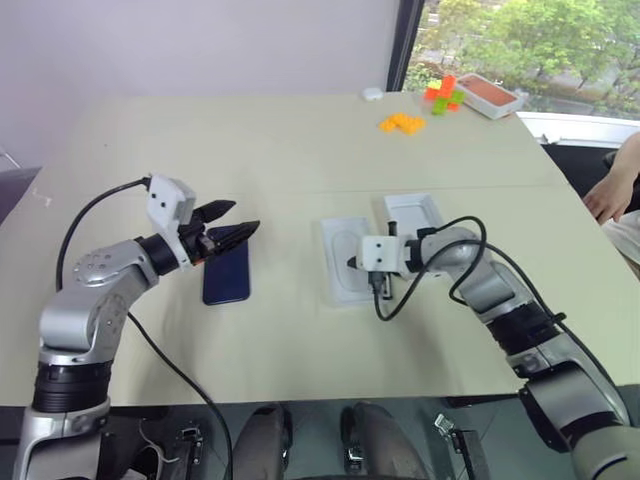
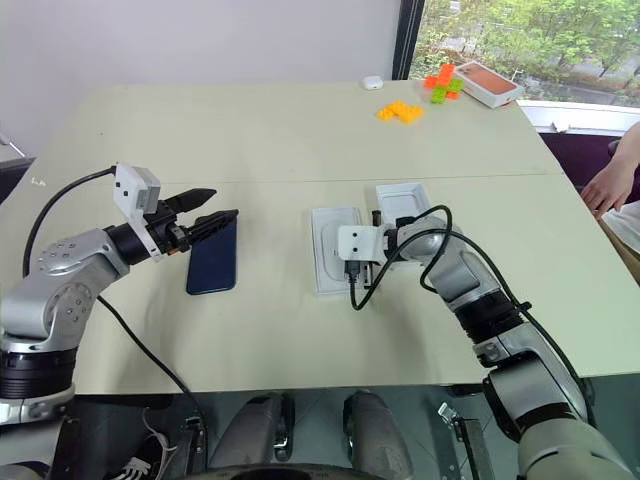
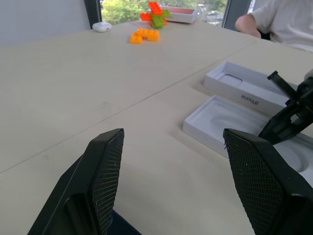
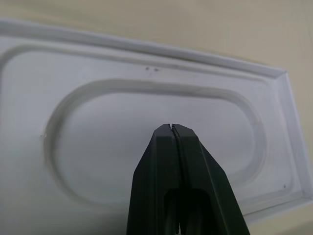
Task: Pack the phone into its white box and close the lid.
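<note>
Two white rectangular trays [image 1: 345, 262] [image 1: 412, 212], glossy navy phone [image 1: 227, 272], ribbed black fingers [image 3: 108, 169]

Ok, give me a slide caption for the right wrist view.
Shut right hand poised over the white insert with its rounded recess, on the table.

The phone [image 1: 226, 272] is lying on the table [image 1: 300, 150] left of two open trays [image 1: 345, 260], which are sitting side by side; toy bricks [image 1: 402, 122] are lying far behind.
</note>
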### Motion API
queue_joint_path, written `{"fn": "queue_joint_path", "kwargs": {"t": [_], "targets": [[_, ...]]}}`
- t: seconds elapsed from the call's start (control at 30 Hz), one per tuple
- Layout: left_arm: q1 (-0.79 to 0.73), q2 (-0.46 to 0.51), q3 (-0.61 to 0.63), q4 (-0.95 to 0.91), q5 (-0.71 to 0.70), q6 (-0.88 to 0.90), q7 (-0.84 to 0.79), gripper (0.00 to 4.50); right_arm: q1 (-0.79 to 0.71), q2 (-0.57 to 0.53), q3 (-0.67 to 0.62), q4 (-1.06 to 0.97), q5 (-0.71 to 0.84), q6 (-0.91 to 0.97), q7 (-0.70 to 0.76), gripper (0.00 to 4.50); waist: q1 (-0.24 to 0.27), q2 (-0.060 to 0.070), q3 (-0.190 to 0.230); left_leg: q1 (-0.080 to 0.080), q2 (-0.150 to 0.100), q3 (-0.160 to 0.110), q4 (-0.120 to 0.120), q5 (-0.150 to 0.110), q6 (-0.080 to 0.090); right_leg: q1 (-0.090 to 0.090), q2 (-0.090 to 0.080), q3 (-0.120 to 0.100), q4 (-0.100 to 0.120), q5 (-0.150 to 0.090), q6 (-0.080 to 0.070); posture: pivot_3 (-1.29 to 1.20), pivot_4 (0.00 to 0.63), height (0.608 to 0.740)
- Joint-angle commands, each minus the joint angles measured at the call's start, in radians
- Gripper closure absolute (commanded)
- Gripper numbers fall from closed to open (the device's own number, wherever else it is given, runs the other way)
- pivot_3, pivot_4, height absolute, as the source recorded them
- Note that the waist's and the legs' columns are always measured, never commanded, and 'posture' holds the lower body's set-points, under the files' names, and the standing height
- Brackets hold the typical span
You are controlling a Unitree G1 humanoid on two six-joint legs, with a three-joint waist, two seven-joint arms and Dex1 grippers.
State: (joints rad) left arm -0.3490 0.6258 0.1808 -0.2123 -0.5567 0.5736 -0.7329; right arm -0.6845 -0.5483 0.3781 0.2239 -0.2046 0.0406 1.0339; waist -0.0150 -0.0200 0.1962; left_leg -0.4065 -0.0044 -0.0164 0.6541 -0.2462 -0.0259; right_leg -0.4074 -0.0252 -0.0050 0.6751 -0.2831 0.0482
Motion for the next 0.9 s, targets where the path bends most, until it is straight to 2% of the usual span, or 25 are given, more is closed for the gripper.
{"fn": "queue_joint_path", "kwargs": {"t": [0.03, 0.13, 0.37, 0.5, 0.63, 0.9], "targets": [[-0.003, 0.016, 0.020, -0.005, 0.002, -0.020, -0.010, 1.07, -0.018, -0.003, -0.010, 0.011, -0.005, -0.027, -0.014, 4.47, 0.002, 0.000, 0.000, 0.000, 0.000, 0.000, 0.000, 0.000, 0.000, 0.000, 0.000, 0.000, 0.000, 0.000, 0.000, 0.00, 0.150, 0.740], [0.000, 0.031, 0.028, 0.000, 0.004, -0.004, -0.012, 1.07, 0.002, -0.018, -0.012, 0.011, 0.000, -0.035, -0.001, 4.47, 0.004, 0.000, 0.000, 0.000, 0.000, 0.000, 0.000, 0.000, 0.000, 0.000, 0.000, 0.000, 0.000, 0.000, 0.000, 0.00, 0.150, 0.740], [0.009, 0.069, 0.076, 0.033, -0.026, 0.056, -0.001, 1.07, -0.087, 0.036, -0.162, 0.009, 0.189, 0.103, 0.001, 4.47, -0.002, 0.000, 0.000, 0.000, 0.000, 0.000, 0.000, 0.000, 0.000, 0.000, 0.000, 0.000, 0.000, 0.000, 0.000, 0.00, 0.150, 0.740], [0.012, 0.098, 0.119, 0.062, -0.071, 0.147, 0.002, 1.07, -0.112, 0.054, -0.189, -0.019, 0.245, 0.147, 0.004, 4.47, 0.000, 0.000, 0.000, 0.000, 0.000, 0.000, 0.000, 0.000, 0.000, -0.001, 0.000, 0.000, 0.001, 0.000, 0.000, 0.00, 0.150, 0.740], [0.008, 0.131, 0.177, 0.084, -0.141, 0.275, 0.018, 1.07, -0.112, 0.059, -0.179, -0.025, 0.244, 0.141, -0.002, 4.47, 0.000, 0.000, 0.000, -0.001, 0.000, 0.000, 0.000, 0.000, 0.000, -0.002, 0.000, 0.000, 0.001, 0.000, 0.000, 0.00, 0.150, 0.740], [0.027, 0.131, 0.268, 0.128, -0.176, 0.353, 0.079, 1.07, -0.099, 0.123, -0.127, -0.031, 0.178, 0.047, -0.093, 4.47, -0.003, 0.000, 0.000, -0.001, 0.000, 0.000, 0.000, 0.000, 0.000, -0.002, 0.000, 0.000, 0.002, 0.000, 0.000, 0.00, 0.150, 0.740]]}}
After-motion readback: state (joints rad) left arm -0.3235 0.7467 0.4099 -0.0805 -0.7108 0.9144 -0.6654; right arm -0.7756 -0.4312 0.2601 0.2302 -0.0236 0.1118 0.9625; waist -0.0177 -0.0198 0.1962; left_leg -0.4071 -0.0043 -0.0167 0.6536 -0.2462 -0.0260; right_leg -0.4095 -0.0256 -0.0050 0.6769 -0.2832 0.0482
